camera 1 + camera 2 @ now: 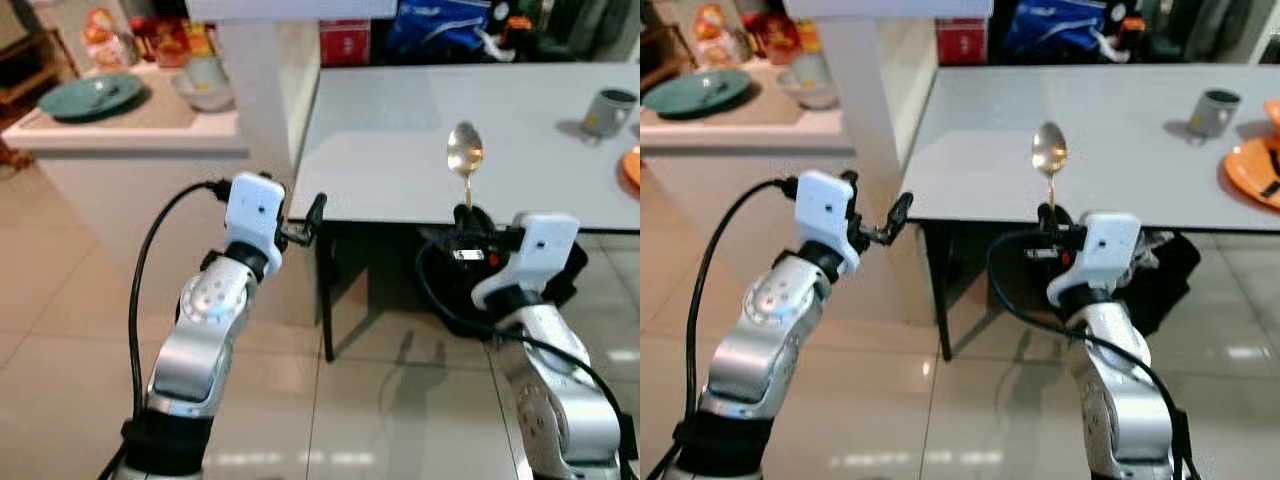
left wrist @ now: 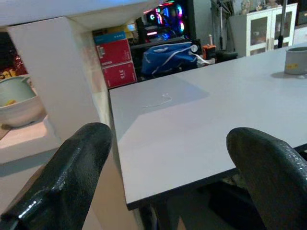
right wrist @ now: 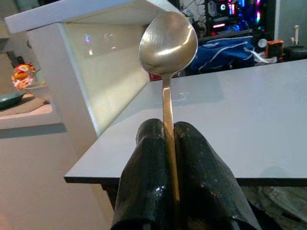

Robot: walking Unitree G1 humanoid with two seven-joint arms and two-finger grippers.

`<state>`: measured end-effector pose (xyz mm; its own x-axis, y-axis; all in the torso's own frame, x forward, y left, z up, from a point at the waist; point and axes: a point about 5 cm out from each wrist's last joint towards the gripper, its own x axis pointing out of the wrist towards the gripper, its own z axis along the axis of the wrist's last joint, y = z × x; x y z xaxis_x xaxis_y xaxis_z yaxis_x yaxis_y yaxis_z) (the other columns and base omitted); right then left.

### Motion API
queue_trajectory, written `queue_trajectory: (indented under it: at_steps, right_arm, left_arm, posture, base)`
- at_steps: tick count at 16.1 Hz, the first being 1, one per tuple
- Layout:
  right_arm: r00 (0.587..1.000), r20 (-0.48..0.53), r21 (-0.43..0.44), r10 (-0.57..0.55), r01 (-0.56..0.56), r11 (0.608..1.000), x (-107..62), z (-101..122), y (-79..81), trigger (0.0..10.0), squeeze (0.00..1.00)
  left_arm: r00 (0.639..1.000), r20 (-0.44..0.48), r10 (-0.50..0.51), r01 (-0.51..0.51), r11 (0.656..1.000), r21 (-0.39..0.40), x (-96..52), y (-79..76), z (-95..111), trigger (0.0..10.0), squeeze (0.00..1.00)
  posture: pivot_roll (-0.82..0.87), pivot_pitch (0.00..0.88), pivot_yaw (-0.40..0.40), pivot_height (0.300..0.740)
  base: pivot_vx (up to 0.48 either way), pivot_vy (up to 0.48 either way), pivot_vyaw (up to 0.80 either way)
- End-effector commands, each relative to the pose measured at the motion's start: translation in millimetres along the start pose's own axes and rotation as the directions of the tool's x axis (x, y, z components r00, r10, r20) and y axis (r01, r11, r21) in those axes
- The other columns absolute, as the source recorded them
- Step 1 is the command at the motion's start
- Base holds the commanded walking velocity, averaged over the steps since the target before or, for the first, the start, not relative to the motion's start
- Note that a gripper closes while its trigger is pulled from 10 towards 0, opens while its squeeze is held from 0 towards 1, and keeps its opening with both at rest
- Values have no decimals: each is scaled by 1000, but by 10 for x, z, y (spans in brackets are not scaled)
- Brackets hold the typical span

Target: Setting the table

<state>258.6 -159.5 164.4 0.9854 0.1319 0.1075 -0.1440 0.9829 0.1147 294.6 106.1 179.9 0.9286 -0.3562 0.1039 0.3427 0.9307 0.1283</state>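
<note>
The right tool (image 1: 466,212) grips a spoon (image 1: 465,155) by its handle just short of the near edge of a pale grey counter (image 1: 400,150), its two black fingers (image 3: 148,177) pressed tight against the metal on either side. The spoon is held about level, its gold-toned bowl ahead of the fingers and over the counter's surface as seen from the head. To the left, the left tool (image 1: 303,222) is raised near the counter's front left corner with its fingers (image 2: 72,177) spread wide apart and nothing between them. A black cable loops from the left arm's wrist down beside the silver forearm.

On the counter's far right side stands a grey mug (image 1: 608,110), and at the right edge lies an orange plate (image 1: 1252,172), well apart from the spoon. A white pillar (image 1: 262,90) rises at the counter's left end. Beyond it, a lower cream-topped counter (image 1: 130,125) carries a teal plate (image 1: 90,95) and a pale bowl (image 1: 203,88) with a cup in it. Red boxes (image 2: 115,60) and a blue bag (image 2: 168,55) sit behind the far edge of the grey counter. A dark bag (image 1: 1160,265) lies on the glossy tiled floor (image 1: 370,400) beneath it.
</note>
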Motion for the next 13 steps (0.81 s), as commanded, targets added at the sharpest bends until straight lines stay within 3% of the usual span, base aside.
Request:
queue_trajectory:
  at_steps: [1,3,11,13]
  right_arm:
    - [1000,-5,-6,14,-14,1000,35,5,34,10000,0]
    - [1000,-5,8,21,-21,1000,79,22,64,10000,0]
    - [998,-31,63,48,-46,997,107,-46,138,10000,0]
    - [995,-57,46,77,-74,996,138,-66,138,10000,0]
  left_arm:
    - [1000,8,8,-8,1000,0,-15,32,26,10000,0]
    - [1000,1,8,-8,1000,5,-14,68,16,10000,0]
    - [999,-22,45,-44,997,60,-146,242,-11,10000,0]
    - [999,-35,39,-37,998,59,-189,236,-39,10000,0]
  posture:
    - [-4,0,76,740]
    - [15,0,59,740]
    - [74,10,3,740]
    - [70,20,1,740]
  base:
    - [311,0,0]
    - [324,0,0]
    - [327,0,-771]
    - [328,0,0]
